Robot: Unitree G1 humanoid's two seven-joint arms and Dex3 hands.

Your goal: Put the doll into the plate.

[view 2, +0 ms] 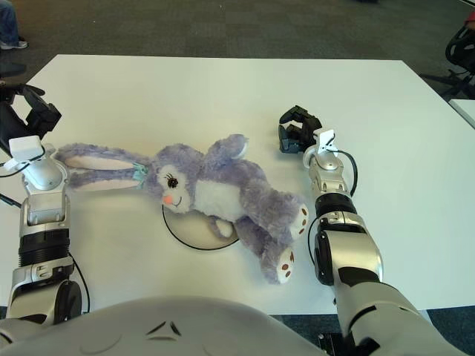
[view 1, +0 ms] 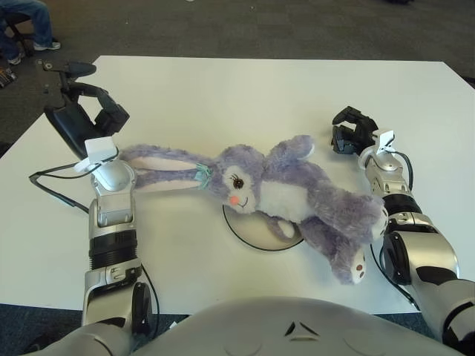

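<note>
Both hands stand clear of the doll. The right hand [view 1: 354, 130], at centre right of the frame, has its dark fingers curled in on themselves and holds nothing; it sits on or just above the table [view 1: 245, 96], just beside the doll's raised arm but apart from it. The left hand [view 1: 83, 111], at upper left of the frame, shows its fingers nearly closed and empty, near the tips of the doll's long ears, not touching them as far as can be seen.

The doll [view 1: 286, 194], a purple plush rabbit, lies on its back across the middle of the frame. Its torso covers most of the plate [view 1: 249, 231], a pale round dish of which only the lower-left rim and a crescent of surface show. Ears trail left onto the table; legs hang off toward the lower right.

Judgement: the placing looks substantially done, with the doll's body on the plate and released. What remains, if anything, is centring it.

The left eye view shows the whole left hand and a seated person's legs [view 1: 26, 26] at upper left. The right eye view crops that hand at its edge, but shows a dark chair [view 2: 462, 48] at upper right.
</note>
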